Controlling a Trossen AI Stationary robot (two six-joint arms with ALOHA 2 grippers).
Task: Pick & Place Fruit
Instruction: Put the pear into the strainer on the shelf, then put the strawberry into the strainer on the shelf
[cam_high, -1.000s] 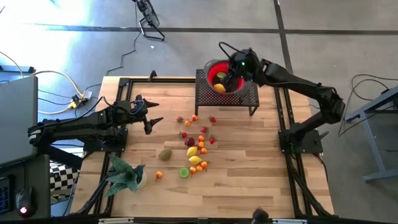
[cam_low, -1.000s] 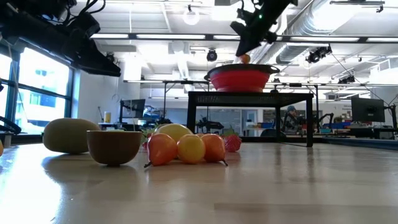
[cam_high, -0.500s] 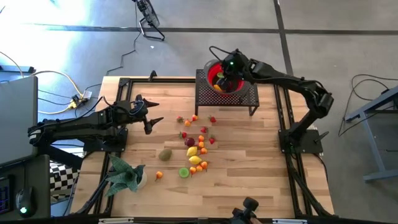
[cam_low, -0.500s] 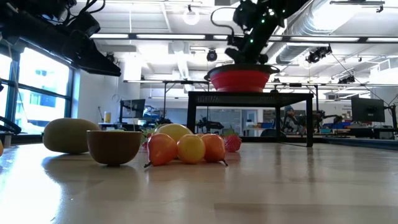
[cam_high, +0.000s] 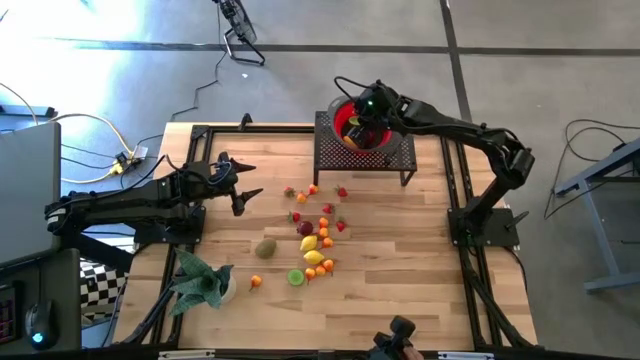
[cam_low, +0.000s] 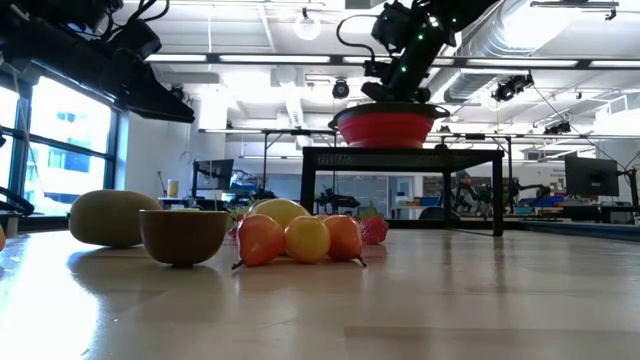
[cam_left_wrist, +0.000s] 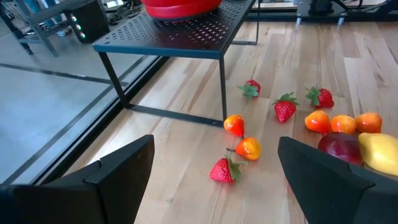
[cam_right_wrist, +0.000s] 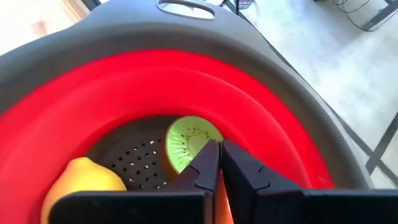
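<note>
My right gripper (cam_right_wrist: 217, 163) is down inside the red bowl (cam_right_wrist: 261, 118), which stands on a black perforated stand (cam_high: 395, 155), and is shut on a tiny orange fruit. A green kiwi half (cam_right_wrist: 186, 142) and a yellow lemon (cam_right_wrist: 87, 177) lie on the bowl's floor. Several small fruits (cam_high: 315, 235) lie scattered mid-table: strawberries (cam_left_wrist: 285, 107), tiny oranges (cam_left_wrist: 249, 148), a plum (cam_left_wrist: 339, 146), lemons. My left gripper (cam_left_wrist: 214, 177) is open and hovers above the table, left of the fruits, touching nothing. My right gripper pinches a tiny orange fruit (cam_right_wrist: 217, 202) between its two fingers, coming from above and pointing down into the bowl. Only a thin orange strip shows between the fingers (cam_right_wrist: 202, 171); which part it has is hidden by them. Whether the fruit touches the bowl's floor, I cannot tell.
A brown kiwi (cam_high: 265, 247), a green fruit half (cam_high: 296, 277) and a lone orange (cam_high: 256, 281) lie toward the near side. A green leafy plant (cam_high: 200, 280) sits at the near left corner. Bare wood lies right of the fruits, below the stand.
My right gripper, carrying the orange fruit, has moved a little toward the table's left and gone down from above the bowl's rim into the bowl. In the low view the fruit, seen above the rim a second ago, is now hidden behind it.
</note>
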